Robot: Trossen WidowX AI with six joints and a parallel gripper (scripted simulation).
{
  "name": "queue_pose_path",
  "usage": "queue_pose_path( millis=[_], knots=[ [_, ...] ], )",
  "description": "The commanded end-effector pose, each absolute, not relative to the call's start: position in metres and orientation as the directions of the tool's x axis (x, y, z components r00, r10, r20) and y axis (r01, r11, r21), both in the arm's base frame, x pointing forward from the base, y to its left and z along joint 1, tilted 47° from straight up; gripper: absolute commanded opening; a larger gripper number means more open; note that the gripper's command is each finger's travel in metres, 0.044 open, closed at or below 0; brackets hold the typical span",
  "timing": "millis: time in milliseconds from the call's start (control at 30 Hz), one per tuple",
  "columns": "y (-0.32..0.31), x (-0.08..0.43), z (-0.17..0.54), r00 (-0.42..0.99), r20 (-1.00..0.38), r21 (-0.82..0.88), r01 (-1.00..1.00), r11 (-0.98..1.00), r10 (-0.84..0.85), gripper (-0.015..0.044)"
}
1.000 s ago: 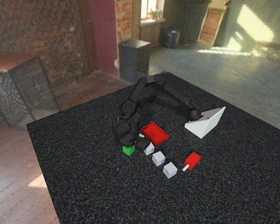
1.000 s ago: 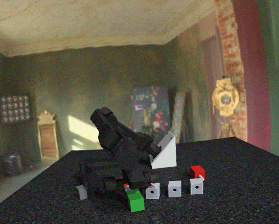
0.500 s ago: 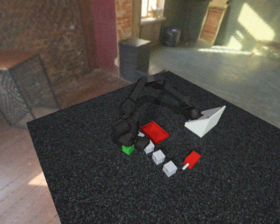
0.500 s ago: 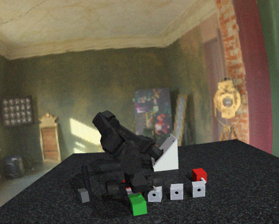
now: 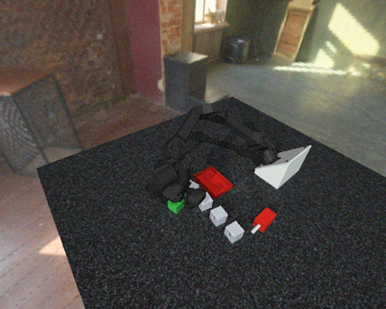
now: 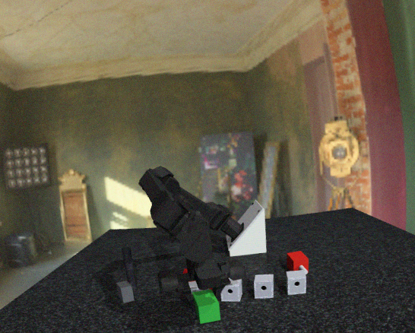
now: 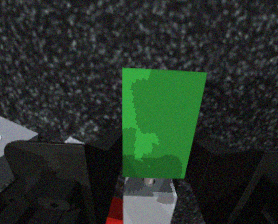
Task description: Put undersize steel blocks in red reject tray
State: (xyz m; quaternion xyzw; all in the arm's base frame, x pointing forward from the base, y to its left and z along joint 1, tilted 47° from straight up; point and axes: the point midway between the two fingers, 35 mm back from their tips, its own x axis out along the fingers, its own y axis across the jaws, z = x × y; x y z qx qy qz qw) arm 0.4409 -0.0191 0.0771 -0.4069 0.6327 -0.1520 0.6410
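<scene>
And the GO gauge (image 5: 175, 205) (image 6: 207, 307) (image 7: 160, 120) is gripped between the two fingers of the pincer (image 5: 184, 196) (image 6: 207, 277) (image 7: 150, 129), held out past the tray (image 5: 223, 190) (image 6: 185, 271) (image 7: 115, 212), on the side away from the arm's white mount (image 5: 288, 170) (image 6: 251, 236). From above, the tray is seen almost whole; from the exterior it is mostly blocked by the arm, with only scraps of red showing.

Three blocks (image 5: 234, 232) (image 6: 264, 287) are lined up near the tray, their dark holes shown best from the exterior. A fourth, the near block (image 5: 192, 184) (image 6: 193, 287) (image 7: 150, 209), is half hidden there, but up close it is caught right by the gauge's lower edge, a small pale bit visible between; how deep the pin sits cannot be told. A grey block (image 6: 125, 291) beyond the tray, opposite the three, is picked up by the exterior view and is covered from above. Well apart from the tray, the red gauge (image 5: 265, 219) (image 6: 297, 261) is seen lying, its white pin (image 5: 256, 229) (image 6: 302, 269) sticking out.
</scene>
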Motion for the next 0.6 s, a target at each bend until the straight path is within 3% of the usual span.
queue_pose_path(
  millis=[0, 567],
  knots=[
    [-0.0150, 0.4459, 0.0791, 0.166, -0.688, -0.716, -0.312, 0.625, -0.706, 0.0000],
    [-0.0130, 0.4516, 0.0782, 0.169, -0.689, -0.716, -0.311, 0.625, -0.705, 0.0000]
  ],
)
